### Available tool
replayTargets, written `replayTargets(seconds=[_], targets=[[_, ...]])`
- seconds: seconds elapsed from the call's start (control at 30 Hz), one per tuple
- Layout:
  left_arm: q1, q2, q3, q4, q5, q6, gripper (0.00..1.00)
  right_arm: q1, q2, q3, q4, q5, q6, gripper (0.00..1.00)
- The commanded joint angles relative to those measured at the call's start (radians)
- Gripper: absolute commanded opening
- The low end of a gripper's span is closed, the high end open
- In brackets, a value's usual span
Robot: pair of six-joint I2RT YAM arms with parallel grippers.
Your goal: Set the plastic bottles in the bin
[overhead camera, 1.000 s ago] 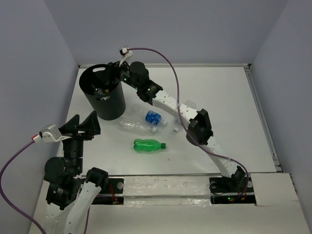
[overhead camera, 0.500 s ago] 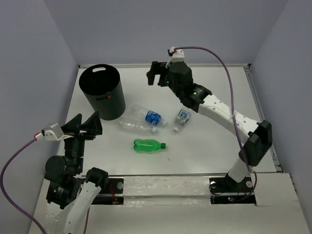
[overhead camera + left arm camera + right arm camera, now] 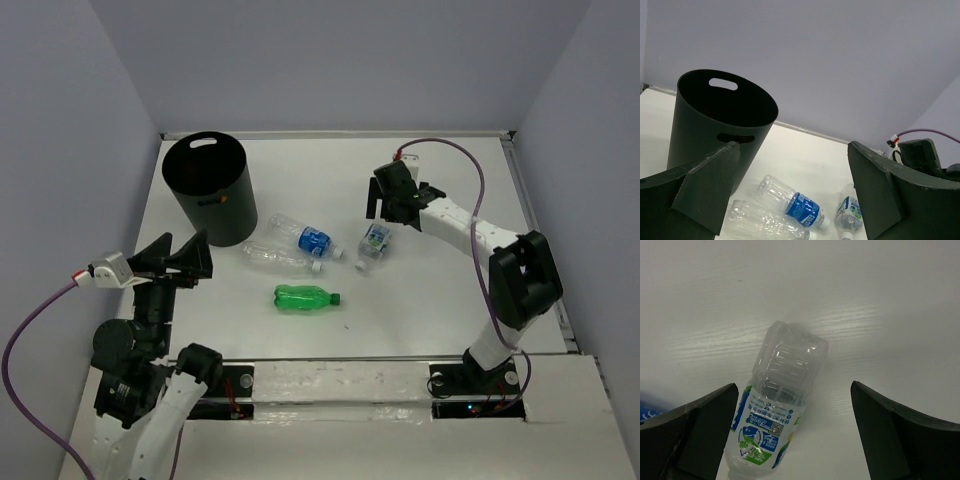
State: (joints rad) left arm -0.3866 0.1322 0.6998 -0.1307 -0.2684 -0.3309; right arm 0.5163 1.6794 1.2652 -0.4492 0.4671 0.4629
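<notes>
A: Where do we find the bin?
B: We see the bin [image 3: 222, 215] standing upright at the far left of the tabletop [image 3: 440, 300]. From the top view we cannot make out what lies inside it.
A: And how many bottles can we count?
B: Four, all lying on their sides. A blue-label bottle [image 3: 308, 238] lies just right of the bin. A plain clear bottle [image 3: 280, 259] lies just beside it on the near side, and we cannot tell whether they touch. The green bottle [image 3: 305, 297] lies alone, nearer the arm bases. The small labelled bottle [image 3: 374, 240] lies right of the blue-label one.
A: And our end effectors?
B: The right end effector [image 3: 793, 387] is spread wide over the small labelled bottle, with a finger on either side and neither touching it. The left end effector [image 3: 178, 258] is also wide and grips nothing. It is raised at the near left, facing the bin.
</notes>
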Motion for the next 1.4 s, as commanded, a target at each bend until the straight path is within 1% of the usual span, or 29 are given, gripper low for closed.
replayTargets(seconds=[0.0,0.17,0.37,0.47,0.5,0.63,0.8,0.83,0.9,0.93,1.0,1.07,1.1,1.2,1.23,1.37], targets=[[-0.006,0.003,-0.002,0.051,0.011,0.015,0.99,-0.018,0.08,0.069,0.01,-0.048,0.026,1.0],[-0.012,0.001,-0.002,0.052,0.011,0.018,0.99,-0.036,0.135,0.094,0.03,-0.114,0.036,1.0],[-0.017,0.001,0.0,0.051,0.012,0.021,0.99,-0.047,0.183,0.122,0.044,-0.108,0.049,1.0],[-0.02,0.003,0.0,0.052,0.011,0.024,0.99,-0.047,0.215,0.137,0.043,-0.114,0.053,0.95],[-0.02,0.003,-0.002,0.052,0.009,0.023,0.99,-0.056,0.229,0.144,0.043,-0.12,0.052,0.91],[-0.023,0.001,0.0,0.051,0.003,0.024,0.99,-0.056,0.255,0.167,0.041,-0.128,0.051,0.83],[-0.023,0.001,0.001,0.048,-0.002,0.024,0.99,-0.056,0.27,0.18,0.041,-0.137,0.049,0.83],[-0.023,0.001,0.003,0.046,-0.002,0.024,0.99,-0.056,0.272,0.183,0.041,-0.139,0.048,0.82],[-0.023,0.003,0.001,0.048,-0.002,0.024,0.99,-0.056,0.276,0.184,0.043,-0.136,0.045,0.77],[-0.023,0.001,0.001,0.046,-0.002,0.024,0.99,-0.056,0.279,0.187,0.044,-0.13,0.039,0.68],[-0.021,0.003,0.001,0.048,-0.002,0.024,0.99,-0.056,0.275,0.194,0.043,-0.128,0.03,0.54],[-0.023,0.003,0.003,0.046,-0.003,0.024,0.99,-0.056,0.264,0.207,0.043,-0.13,0.02,0.5],[-0.023,0.004,0.003,0.046,-0.005,0.024,0.99,-0.056,0.246,0.214,0.041,-0.133,0.004,0.42],[-0.023,0.007,0.003,0.048,-0.005,0.024,0.99,-0.056,0.198,0.233,0.041,-0.131,-0.02,0.41],[-0.023,0.007,0.001,0.048,-0.005,0.023,0.99,-0.056,0.159,0.24,0.041,-0.119,-0.039,0.41],[-0.021,0.009,0.003,0.048,-0.006,0.023,0.99,0.005,0.053,0.298,0.047,-0.091,-0.092,0.42]])
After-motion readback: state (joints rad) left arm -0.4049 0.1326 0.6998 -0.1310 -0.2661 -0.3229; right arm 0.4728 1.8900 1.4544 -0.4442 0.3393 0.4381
